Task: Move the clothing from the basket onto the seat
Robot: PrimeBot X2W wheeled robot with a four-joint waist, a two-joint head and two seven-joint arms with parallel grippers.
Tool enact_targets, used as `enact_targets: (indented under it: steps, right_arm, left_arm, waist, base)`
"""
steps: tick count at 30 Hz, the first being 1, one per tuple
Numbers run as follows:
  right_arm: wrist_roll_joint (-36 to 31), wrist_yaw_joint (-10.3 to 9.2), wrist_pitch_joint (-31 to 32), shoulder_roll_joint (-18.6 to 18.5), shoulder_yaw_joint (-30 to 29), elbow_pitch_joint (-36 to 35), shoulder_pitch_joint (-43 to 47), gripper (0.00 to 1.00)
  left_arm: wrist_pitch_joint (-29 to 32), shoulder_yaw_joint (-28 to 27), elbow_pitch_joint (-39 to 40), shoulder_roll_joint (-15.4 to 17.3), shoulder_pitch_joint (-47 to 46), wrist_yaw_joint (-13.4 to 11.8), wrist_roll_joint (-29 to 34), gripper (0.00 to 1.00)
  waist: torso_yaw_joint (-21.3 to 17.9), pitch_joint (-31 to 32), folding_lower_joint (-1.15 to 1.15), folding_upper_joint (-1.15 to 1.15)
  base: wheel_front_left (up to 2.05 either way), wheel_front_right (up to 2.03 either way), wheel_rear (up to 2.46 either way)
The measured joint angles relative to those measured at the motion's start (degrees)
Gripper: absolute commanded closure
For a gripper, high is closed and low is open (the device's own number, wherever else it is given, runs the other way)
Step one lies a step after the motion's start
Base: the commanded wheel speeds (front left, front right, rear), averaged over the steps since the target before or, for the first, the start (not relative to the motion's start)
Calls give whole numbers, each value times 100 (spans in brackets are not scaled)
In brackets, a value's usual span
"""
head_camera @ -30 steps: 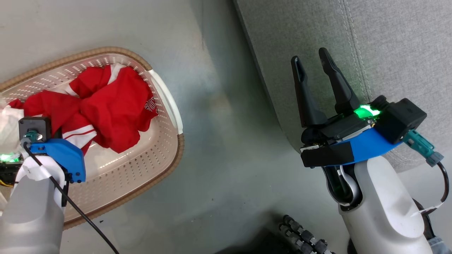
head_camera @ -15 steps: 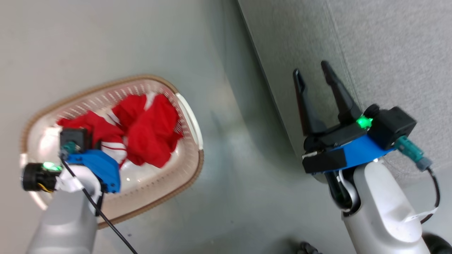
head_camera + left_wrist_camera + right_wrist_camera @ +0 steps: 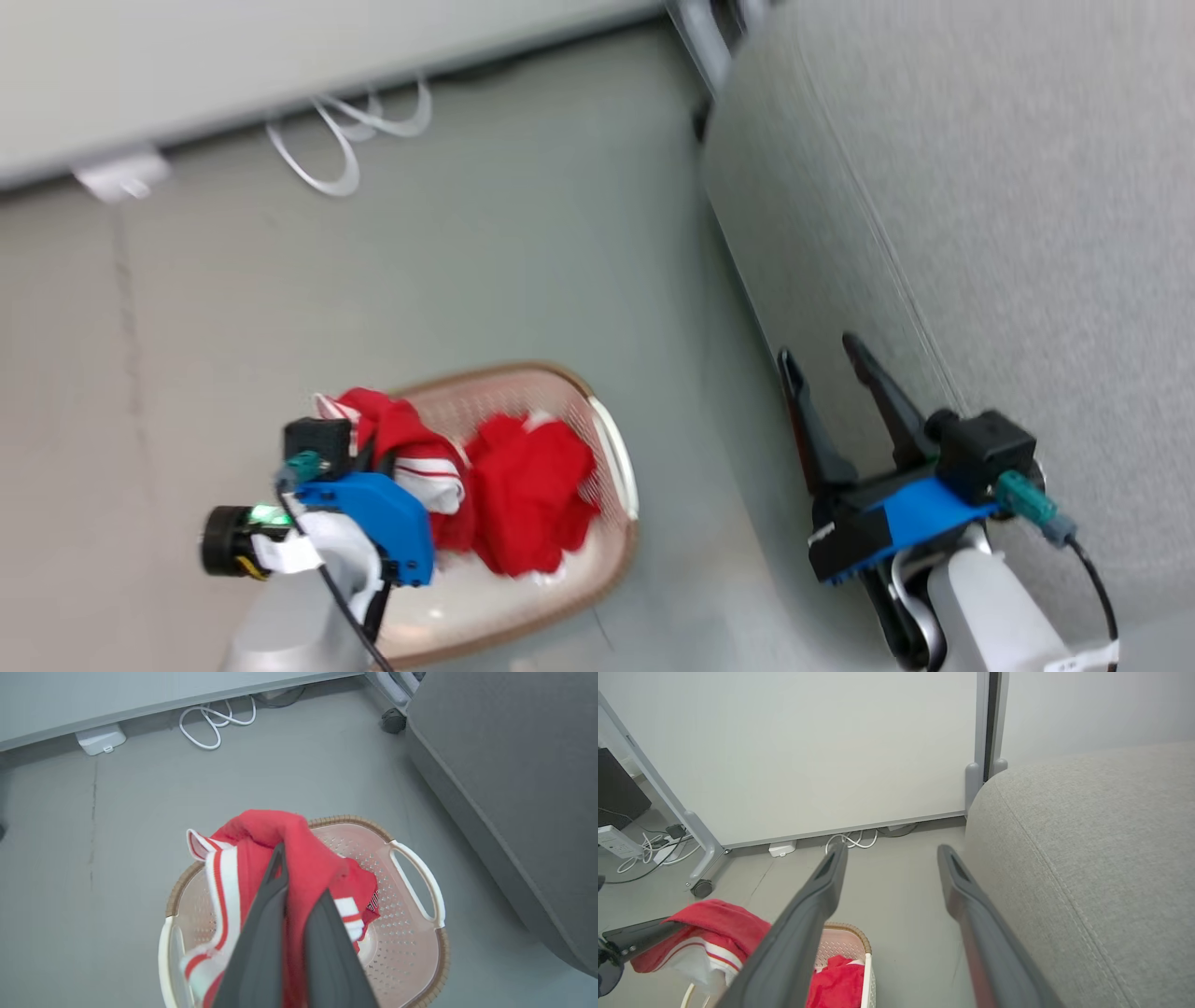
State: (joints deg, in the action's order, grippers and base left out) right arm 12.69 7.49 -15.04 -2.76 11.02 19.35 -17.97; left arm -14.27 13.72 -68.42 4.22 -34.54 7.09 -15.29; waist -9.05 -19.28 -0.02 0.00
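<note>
While tight on clothing (image 3: 306, 851), left gripper (image 3: 299, 877) above basket (image 3: 402, 945).

The basket (image 3: 406, 942) sits on the floor (image 3: 467, 261) below our left tool (image 3: 301, 870). One garment (image 3: 261, 830) hangs from that tool above it, and a second garment (image 3: 532, 495) lies inside. The seat (image 3: 980, 233) stands just right of our right tool (image 3: 818, 348); cables (image 3: 210, 718) lie beyond.

Grey floor (image 3: 140, 788) — basket (image 3: 348, 821), white cable (image 3: 211, 724).

Left pincer (image 3: 301, 870) grips red clothing (image 3: 261, 828) above the basket (image 3: 402, 947).
</note>
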Motion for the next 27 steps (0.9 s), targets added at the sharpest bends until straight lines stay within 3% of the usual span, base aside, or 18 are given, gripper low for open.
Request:
enact_targets:
  steps: [6, 12, 18, 27]
  right_arm:
    - [25, 0, 11, -2, -29, 167, 391, 0]
    - [57, 0, 85, -2, -36, 158, 610, 0]
    - [97, 0, 137, -2, -15, 127, 786, 0]
    - [108, 0, 236, -2, 55, 66, 892, 0]
  left_arm:
    - [-45, 549, 346, -121, 138, 13, -159, 100]
    - [159, 1602, 1291, -135, 282, 34, -961, 100]
    - [316, 2232, 1890, -131, 81, 34, -1391, 100]
    - [417, 2784, 2562, -135, -374, 26, -1845, 100]
  waist:
    - [413, 852, -1, 0]
    - [780, 1449, 0, 0]
    - [1012, 1783, 0, 0]
    - [1050, 2017, 1, 0]
  base:
    - [0, 0, 0]
    - [0, 0, 0]
    - [0, 0, 0]
    - [0, 0, 0]
